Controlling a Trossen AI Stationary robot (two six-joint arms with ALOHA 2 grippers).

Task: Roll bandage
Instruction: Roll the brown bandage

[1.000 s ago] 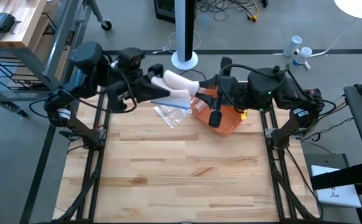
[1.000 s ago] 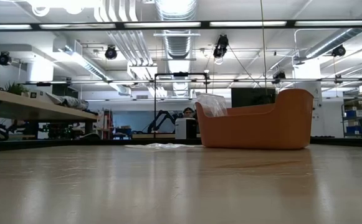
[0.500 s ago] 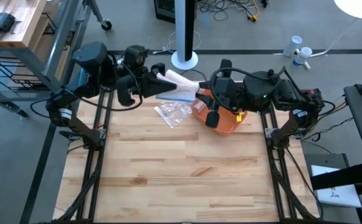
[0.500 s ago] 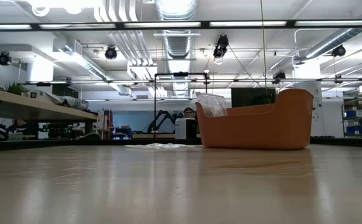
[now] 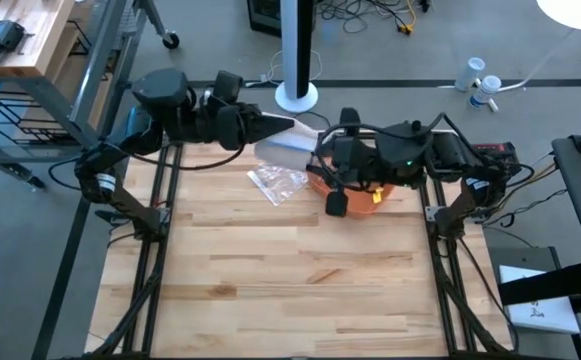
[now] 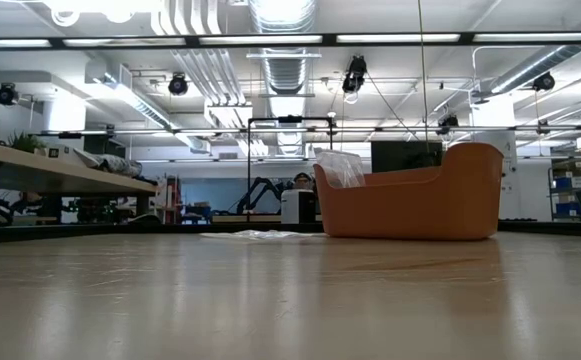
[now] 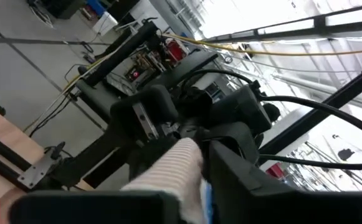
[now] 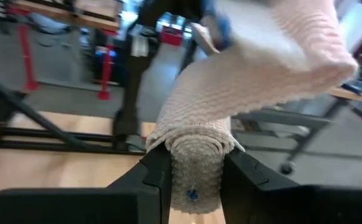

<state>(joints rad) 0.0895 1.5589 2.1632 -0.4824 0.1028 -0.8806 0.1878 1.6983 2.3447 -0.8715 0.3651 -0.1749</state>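
You are partway through the rolling, with the bandage (image 5: 288, 140) held up in the air between the two arms, above the far edge of the surface and just beside the orange bin (image 5: 362, 196). Your right gripper (image 8: 195, 175) has its fingers closed on the rolled end: in the right wrist view a tight, several-turn coil sits pinched between them, and a loose run of bandage leads away from it toward the other arm. Your left gripper (image 5: 262, 126) has the free end; in its wrist view the ribbed fabric lies between its fingers, but you cannot tell from these views whether they are clamped or starting to ease off. So a core is formed, yet a fair stretch of flat, unwound bandage is left to take up, and the finished roll has not been set down anywhere. A clear plastic wrapper (image 5: 277, 181) lies on the surface near the far edge, beside the bin, well clear of the work.
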